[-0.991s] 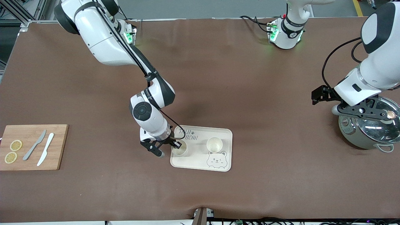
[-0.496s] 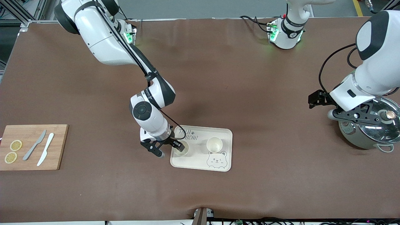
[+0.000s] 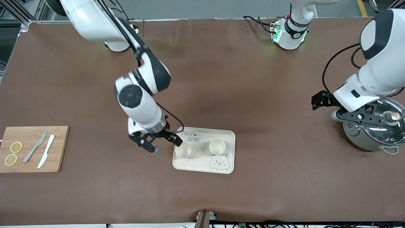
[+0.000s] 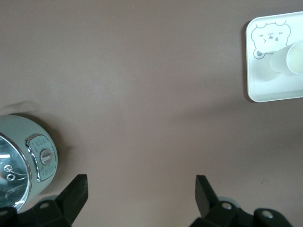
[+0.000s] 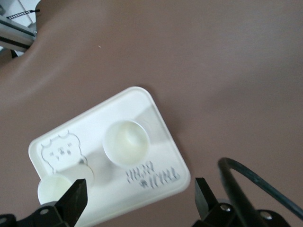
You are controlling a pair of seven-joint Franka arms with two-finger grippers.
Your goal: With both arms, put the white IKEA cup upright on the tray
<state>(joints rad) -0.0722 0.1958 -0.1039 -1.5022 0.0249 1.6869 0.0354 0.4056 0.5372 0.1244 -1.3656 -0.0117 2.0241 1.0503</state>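
Observation:
The cream tray (image 3: 200, 160) with bear face and lettering lies mid-table. Two white cups stand upright on it: one (image 3: 183, 150) toward the right arm's end, one (image 3: 217, 146) toward the left arm's end. My right gripper (image 3: 164, 145) hangs open and empty above the tray's end toward the right arm, clear of the first cup. The right wrist view shows the tray (image 5: 142, 101), both cups (image 5: 125, 142) (image 5: 59, 190) and the open right gripper (image 5: 140, 194). My left gripper (image 3: 365, 116) is open and empty over a cooker, and shows in its wrist view (image 4: 140, 189).
A grey-green cooker (image 3: 373, 133) with a glass lid stands at the left arm's end, also in the left wrist view (image 4: 23, 161). A wooden cutting board (image 3: 60, 148) with lemon slices and two knives lies at the right arm's end. The left wrist view shows the tray (image 4: 265, 90).
My right gripper has risen from the cup nearer the right arm's end and pulled back; the cup stays upright on the tray. The left arm shifted slightly over the cooker.

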